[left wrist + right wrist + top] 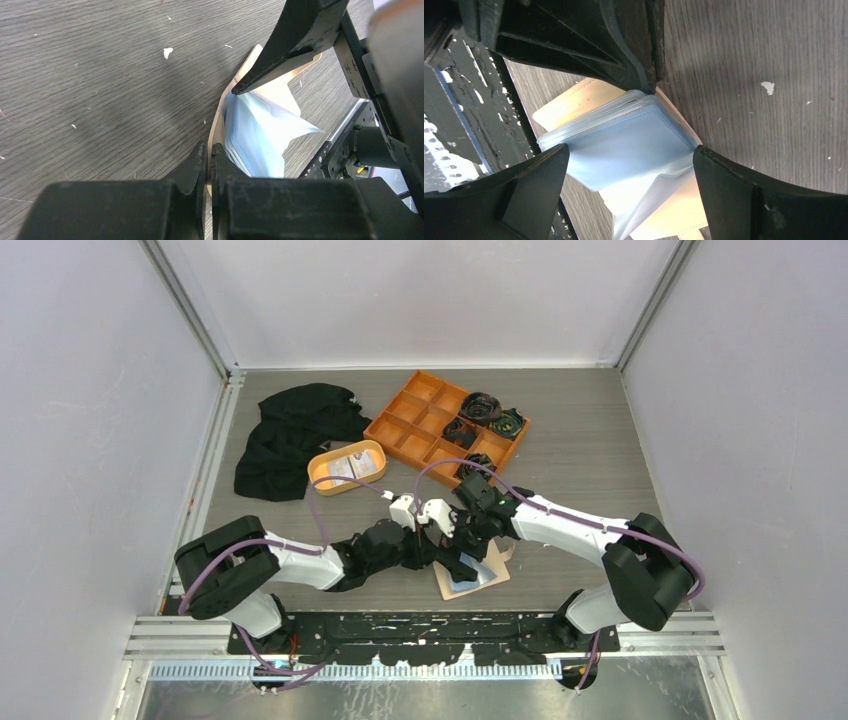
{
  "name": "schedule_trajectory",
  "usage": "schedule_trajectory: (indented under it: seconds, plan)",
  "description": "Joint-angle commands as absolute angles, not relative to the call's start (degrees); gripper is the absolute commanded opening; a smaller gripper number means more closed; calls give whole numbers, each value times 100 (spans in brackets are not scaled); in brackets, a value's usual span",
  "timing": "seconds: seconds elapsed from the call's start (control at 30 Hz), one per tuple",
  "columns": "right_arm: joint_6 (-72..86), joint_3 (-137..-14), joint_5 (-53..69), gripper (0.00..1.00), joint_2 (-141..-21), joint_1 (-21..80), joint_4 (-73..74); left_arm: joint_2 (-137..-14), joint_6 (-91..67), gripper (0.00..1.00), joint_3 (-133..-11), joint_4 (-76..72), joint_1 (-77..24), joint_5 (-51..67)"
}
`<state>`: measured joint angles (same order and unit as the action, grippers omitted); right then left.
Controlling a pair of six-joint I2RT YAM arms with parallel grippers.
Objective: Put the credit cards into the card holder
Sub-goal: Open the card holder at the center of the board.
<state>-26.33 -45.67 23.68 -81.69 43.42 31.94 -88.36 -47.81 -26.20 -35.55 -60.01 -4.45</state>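
Observation:
The beige card holder (446,588) lies open on the table near the front edge, its light blue clear sleeves (470,583) fanned out. My left gripper (438,558) is shut on the holder's beige cover edge (218,117), next to the sleeves (255,135). My right gripper (464,540) is open just above the holder, and its fingers straddle the sleeves (624,145) in the right wrist view (631,167). Two white credit cards with dark print (345,468) lie in the oval orange dish. I see no card in either gripper.
The oval orange dish (376,452) stands behind the left arm. A large orange divided tray (418,416) with coiled dark cables sits at the back centre. A black cloth (290,435) lies at the back left. The metal frame rail runs along the front edge.

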Motion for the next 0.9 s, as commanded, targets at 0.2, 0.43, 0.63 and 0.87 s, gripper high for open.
schedule_trajectory:
  seconds: [0.2, 0.43, 0.63, 0.87]
  plan:
    - [-2438, -4790, 2689, 99, -8086, 4415, 3155, -8798, -4816, 0, -2627, -4074, -6018, -545]
    - [-2363, -4823, 2835, 100, -8095, 4413, 3175, -8802, -4816, 0, -2614, -4066, -6020, -555]
    - [-2316, -4816, 2542, 99, -8268, 4429, 3127, -8798, -4816, 0, -2617, -4072, -6020, -554]
    - [-2298, -4958, 1883, 81, -8694, 4429, 3172, -8770, -4816, 0, -2580, -4094, -6014, -554]
